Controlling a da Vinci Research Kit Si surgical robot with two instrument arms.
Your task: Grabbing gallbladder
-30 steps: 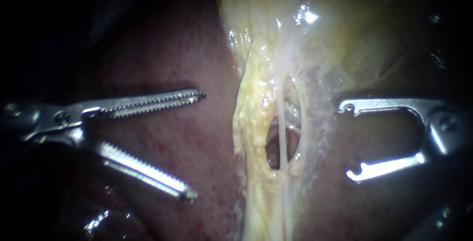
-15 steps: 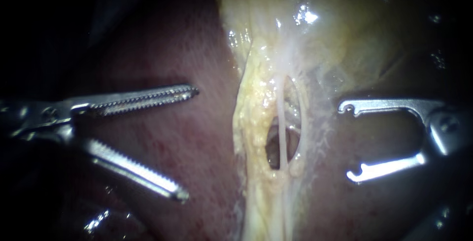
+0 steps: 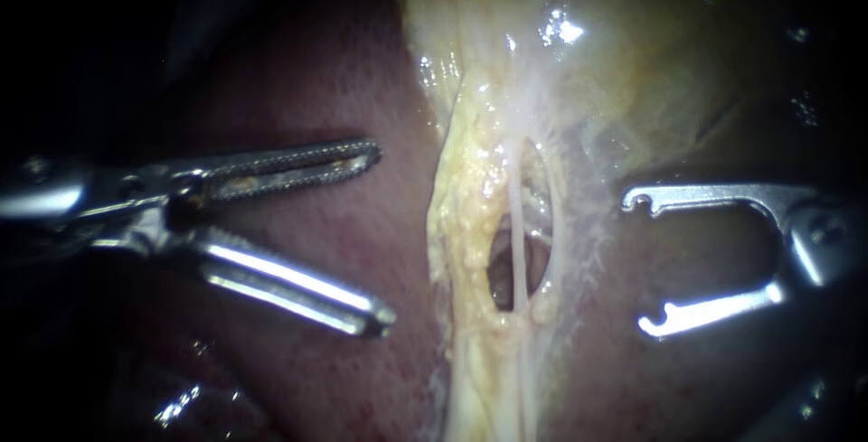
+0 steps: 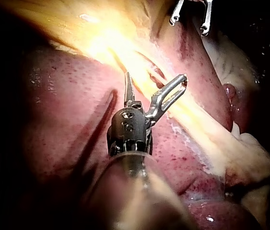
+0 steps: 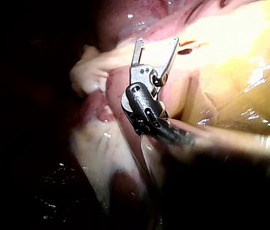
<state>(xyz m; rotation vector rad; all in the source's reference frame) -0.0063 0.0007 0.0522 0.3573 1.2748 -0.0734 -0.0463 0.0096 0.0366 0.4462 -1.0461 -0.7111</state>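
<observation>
The gallbladder (image 3: 633, 53) lies pale and wet on the liver (image 3: 316, 89) and seems soft, slippery and easy to tear, so a thick fold of its wall is probably the safest hold, while the left instrument (image 3: 380, 236) and the right instrument (image 3: 640, 261) hover over the liver, each claw spread and empty.

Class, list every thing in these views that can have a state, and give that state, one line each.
Left instrument: jaws open, gripping nothing.
Right instrument: jaws open, gripping nothing.
Gallbladder: not gripped by either instrument.
Tube: exposed, whole, no clip on it.
</observation>
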